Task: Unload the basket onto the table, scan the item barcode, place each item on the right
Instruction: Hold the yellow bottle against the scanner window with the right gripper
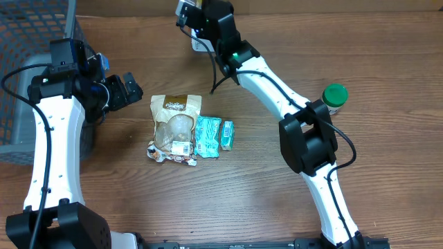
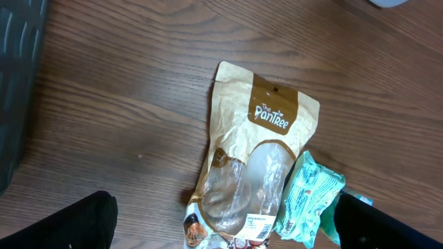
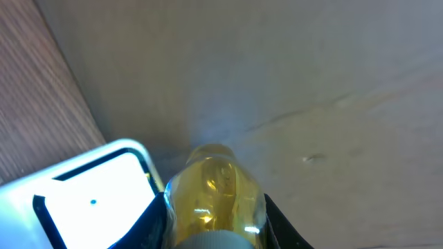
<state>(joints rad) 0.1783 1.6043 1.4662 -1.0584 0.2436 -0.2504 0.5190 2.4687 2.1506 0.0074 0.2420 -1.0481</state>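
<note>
My right gripper (image 3: 216, 211) is shut on a small clear bottle of yellow liquid (image 3: 211, 183), its grey cap toward the wrist. The bottle sits right next to the white barcode scanner (image 3: 90, 200), whose bright window faces up at the left. From overhead, the right gripper (image 1: 196, 19) reaches to the table's far edge above the scanner (image 1: 201, 45). My left gripper (image 1: 128, 90) stands open over bare wood, left of a brown PanTree pouch (image 2: 259, 166). No barcode on the bottle shows.
Beside the pouch (image 1: 174, 124) lie a teal packet (image 1: 207, 135) and a smaller teal packet (image 1: 227, 135). A green-capped jar (image 1: 335, 97) stands at the right. A dark mesh basket (image 1: 28, 41) fills the far left corner.
</note>
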